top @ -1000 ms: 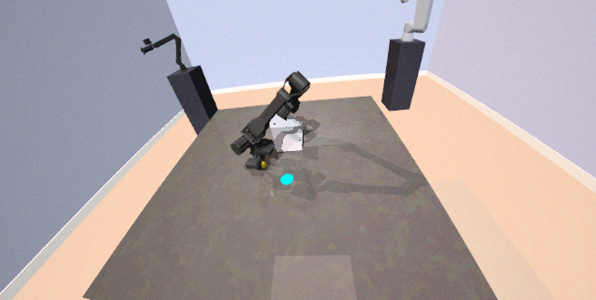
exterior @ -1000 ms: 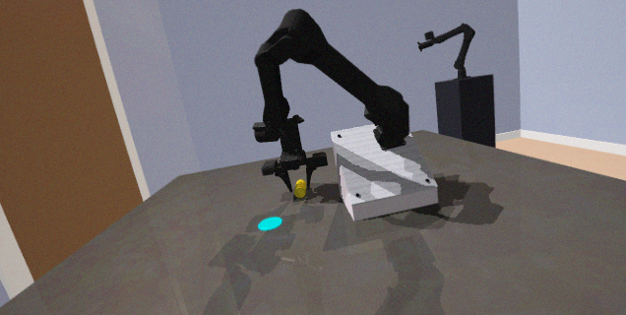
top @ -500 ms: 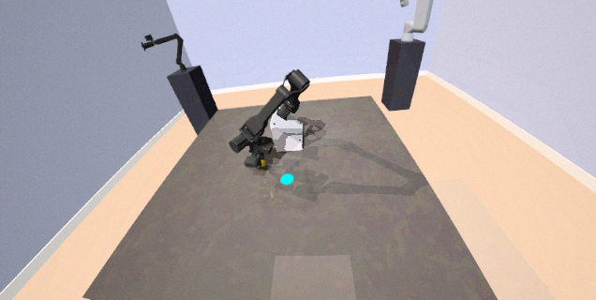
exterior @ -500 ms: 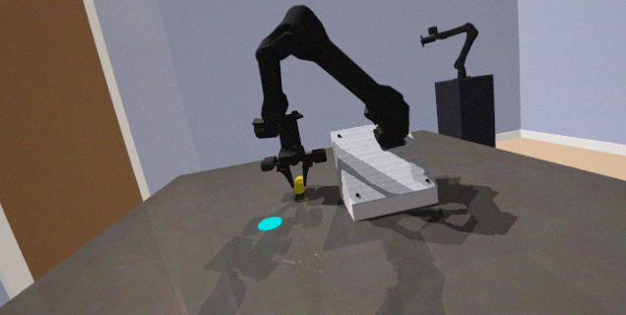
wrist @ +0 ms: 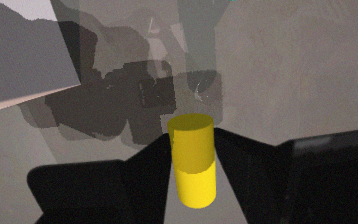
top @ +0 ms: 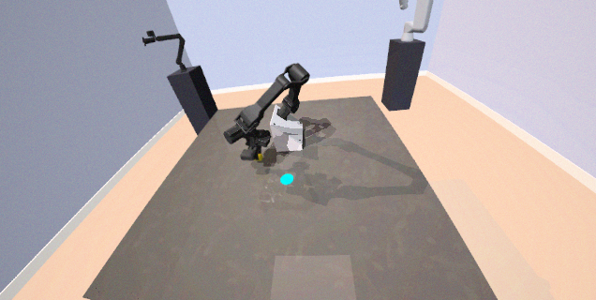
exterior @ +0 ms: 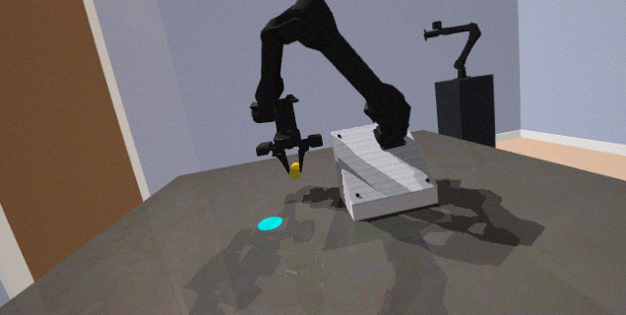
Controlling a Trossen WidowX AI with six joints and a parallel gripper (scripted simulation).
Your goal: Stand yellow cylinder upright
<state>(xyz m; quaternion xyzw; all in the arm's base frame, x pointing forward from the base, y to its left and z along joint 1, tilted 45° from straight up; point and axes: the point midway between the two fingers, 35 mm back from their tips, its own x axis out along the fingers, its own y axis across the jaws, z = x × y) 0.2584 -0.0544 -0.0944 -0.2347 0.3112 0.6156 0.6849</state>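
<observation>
The gripper (wrist: 192,165) is closed on the yellow tall cylinder (wrist: 192,157), which is pinched between the two black fingers low in the centre of the wrist view. In the exterior view the cylinder (exterior: 294,170) is seen at the fingertips of the gripper (exterior: 293,161), raised off the dark table top (exterior: 443,278), left of centre in the frame. Whether it is level or tilted cannot be told. In the top view only a sliver of yellow (top: 259,157) is seen under the gripper (top: 253,154).

The cyan circle (exterior: 270,223) is seen lower left of the held cylinder in the exterior view, apart from it; in the top view it (top: 287,179) lies lower right of the gripper.

The black arm (exterior: 315,27) is arched up and back to a white base block (exterior: 394,194), right of centre. A dark pedestal (exterior: 465,107) with a small black arm (exterior: 463,36) is placed at the upper right.
</observation>
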